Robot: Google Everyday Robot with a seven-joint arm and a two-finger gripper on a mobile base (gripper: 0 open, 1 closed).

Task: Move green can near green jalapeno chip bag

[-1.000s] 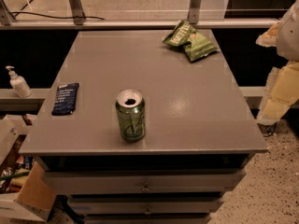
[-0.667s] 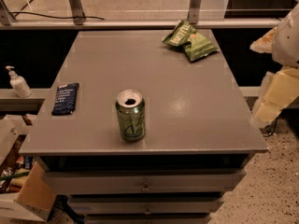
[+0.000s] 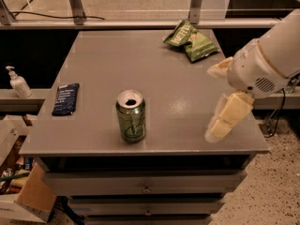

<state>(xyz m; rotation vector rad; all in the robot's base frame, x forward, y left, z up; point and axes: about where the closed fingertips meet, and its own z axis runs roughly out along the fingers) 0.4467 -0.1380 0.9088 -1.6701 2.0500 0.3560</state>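
The green can (image 3: 131,117) stands upright near the front edge of the grey table (image 3: 108,55), left of centre, with its silver top open. The green jalapeno chip bag (image 3: 190,40) lies crumpled at the table's far right. My gripper (image 3: 211,102) reaches in from the right, over the table's front right part. Its cream fingers (image 3: 227,116) are spread apart with nothing between them. It is well to the right of the can and in front of the bag.
A flat dark-blue packet (image 3: 65,99) lies at the table's left edge. A white pump bottle (image 3: 18,82) stands on a ledge to the left. Cardboard boxes (image 3: 28,196) sit on the floor at lower left. Drawers run under the tabletop.
My arm and gripper have moved left, from beyond the table's right edge to over its front right part. The can and the bag have not moved.
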